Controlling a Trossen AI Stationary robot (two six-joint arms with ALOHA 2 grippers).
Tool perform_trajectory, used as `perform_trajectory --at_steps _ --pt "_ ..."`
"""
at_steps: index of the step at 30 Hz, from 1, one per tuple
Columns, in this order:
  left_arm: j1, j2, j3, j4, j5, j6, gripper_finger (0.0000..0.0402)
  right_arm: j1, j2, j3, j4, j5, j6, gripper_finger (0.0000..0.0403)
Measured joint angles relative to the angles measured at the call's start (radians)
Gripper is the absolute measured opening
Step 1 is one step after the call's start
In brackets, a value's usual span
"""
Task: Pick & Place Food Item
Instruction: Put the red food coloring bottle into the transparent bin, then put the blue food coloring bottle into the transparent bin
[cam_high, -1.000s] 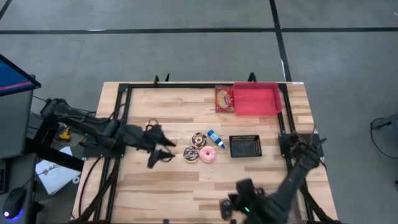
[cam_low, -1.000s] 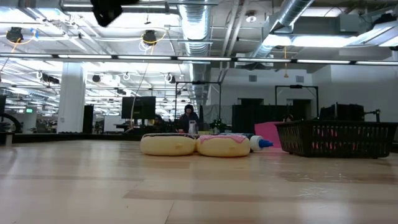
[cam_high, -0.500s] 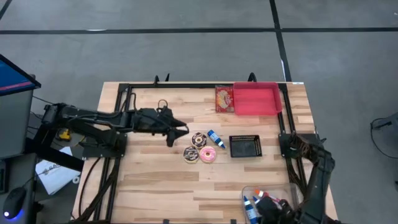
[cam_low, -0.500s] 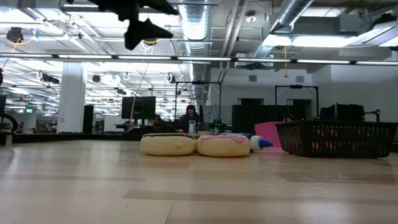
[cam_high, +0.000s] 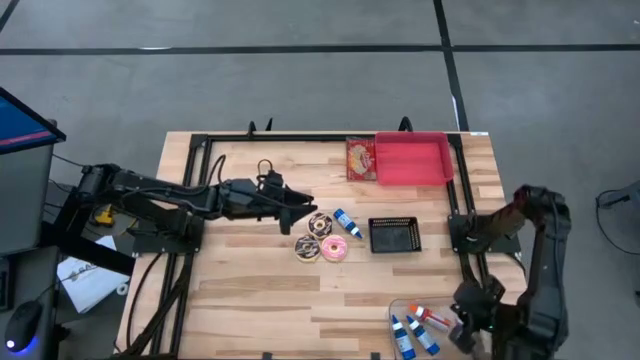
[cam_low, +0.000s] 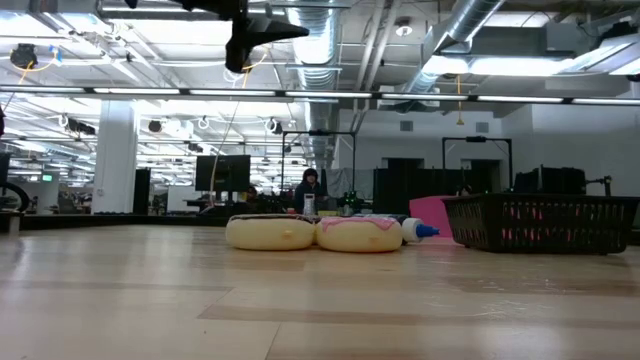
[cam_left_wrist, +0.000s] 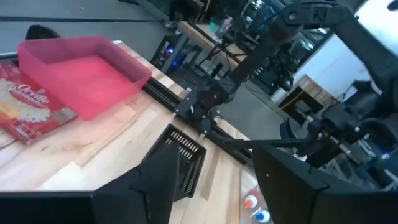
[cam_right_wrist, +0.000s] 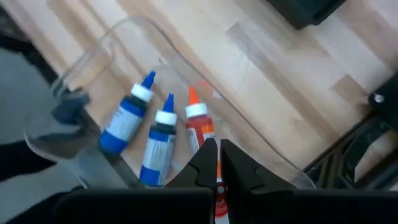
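Observation:
Three donuts lie flat at mid-table: two chocolate ones and a pink one. In the low view they show as a yellow one and a pink one. My left gripper hovers high above the table just left of the far chocolate donut, open and holding nothing. My right gripper is at the near right corner, shut, over a clear container that holds an orange-capped bottle and blue bottles.
A blue bottle lies right of the donuts, then a black basket. A red tray and a snack bag sit at the far edge. Black rails frame the table's sides. Bare wood lies near the front left.
My left gripper has moved toward the table's far right, from left of the donuts to just beside the far chocolate one, staying high. My right gripper has swung along the near edge to the right corner, uncovering the clear container and stopping over its bottles. The donuts have not moved.

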Motion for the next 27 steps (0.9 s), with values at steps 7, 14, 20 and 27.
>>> perform_trajectory --at_steps 7,14,20,27 --pt "-0.056 -0.009 0.000 -0.001 -0.080 -0.027 0.0193 0.099 -0.029 -0.160 0.116 0.009 0.011 0.0001" --pt "-0.120 -0.003 0.000 0.002 -0.129 -0.027 0.0199 0.120 -0.021 -0.284 0.343 0.086 0.011 0.0001" --pt "-0.169 -0.003 0.000 -0.091 -0.128 -0.014 0.0208 0.115 -0.020 -0.314 0.380 0.161 0.130 0.0050" --pt "-0.219 -0.003 0.000 -0.164 -0.104 0.080 0.0215 0.018 -0.037 -0.305 0.437 0.239 0.153 0.0123"
